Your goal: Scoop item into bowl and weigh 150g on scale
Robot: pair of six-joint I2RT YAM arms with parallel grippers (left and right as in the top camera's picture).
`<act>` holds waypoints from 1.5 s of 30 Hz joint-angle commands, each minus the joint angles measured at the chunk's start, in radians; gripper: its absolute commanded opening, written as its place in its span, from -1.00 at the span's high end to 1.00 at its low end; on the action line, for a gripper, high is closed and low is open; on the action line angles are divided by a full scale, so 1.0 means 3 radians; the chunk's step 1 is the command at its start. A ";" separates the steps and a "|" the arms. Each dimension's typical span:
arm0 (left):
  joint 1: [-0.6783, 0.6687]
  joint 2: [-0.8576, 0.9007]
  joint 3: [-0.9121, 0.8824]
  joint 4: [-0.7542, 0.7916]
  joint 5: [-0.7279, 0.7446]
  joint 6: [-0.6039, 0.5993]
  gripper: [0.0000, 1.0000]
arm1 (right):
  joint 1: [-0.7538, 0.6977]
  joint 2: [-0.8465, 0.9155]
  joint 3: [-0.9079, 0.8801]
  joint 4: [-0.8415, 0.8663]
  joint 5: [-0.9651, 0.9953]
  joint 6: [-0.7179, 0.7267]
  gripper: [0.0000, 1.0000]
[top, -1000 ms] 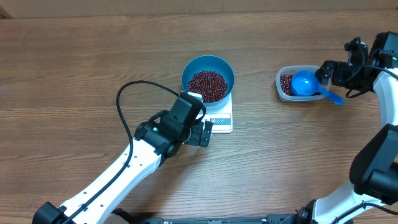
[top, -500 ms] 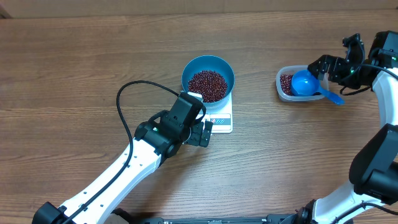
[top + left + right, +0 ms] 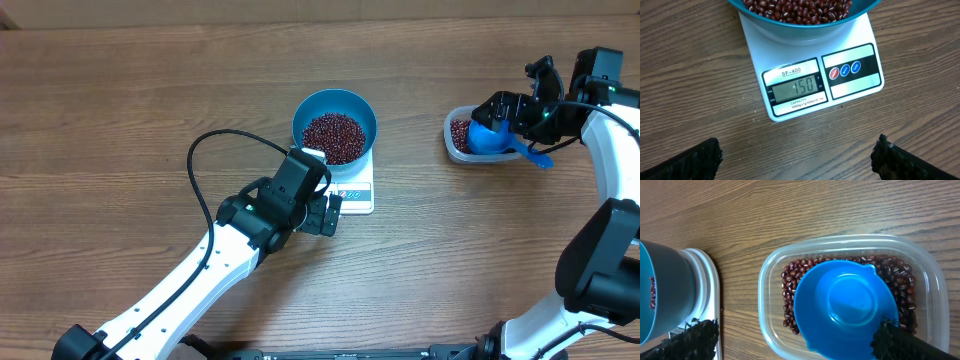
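White scale (image 3: 817, 82) marked SF-400 reads 150; blue bowl (image 3: 805, 29) on top.

- Brown wood-grain worktop (image 3: 120, 100): flat surface that carries every item in view.
- Clear rounded-rectangular plastic tub (image 3: 449, 138): stands upright on the worktop, at its right side.
- Small blue plastic handled scoop (image 3: 845, 305): rests inside the tub, with its handle projecting over the tub's rim.

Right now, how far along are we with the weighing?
Done: the bowl of beans sits on the scale, display reading 150. In hand: nothing; left claw and right claw are open, the scoop lying in the tub. Left: not clear yet.
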 commanded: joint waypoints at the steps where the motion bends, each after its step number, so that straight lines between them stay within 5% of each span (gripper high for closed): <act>1: 0.0013 -0.0019 -0.0038 0.0000 -0.0022 0.0053 -0.99 | 0.0000 0.0005 -0.0018 0.0010 -0.0038 0.0010 -1.00; 14: 0.0013 -0.0020 -0.0036 0.0120 0.0027 0.0058 -0.98 | 0.0000 0.0005 -0.0018 0.0010 -0.0038 0.0010 -1.00; 19: 0.0013 -0.0019 -0.0025 0.0023 0.0337 0.0338 -0.99 | 0.0000 0.0005 -0.0018 0.0010 -0.0038 0.0010 -1.00; 32: 0.0013 0.0649 0.0936 -0.1153 0.0271 0.0062 -0.97 | 0.0000 0.0005 -0.0018 0.0010 -0.0038 0.0010 -1.00; 45: -0.0086 0.0978 0.0931 -0.1094 -0.0023 -0.0476 -0.99 | 0.0000 0.0005 -0.0018 0.0010 -0.0038 0.0010 -1.00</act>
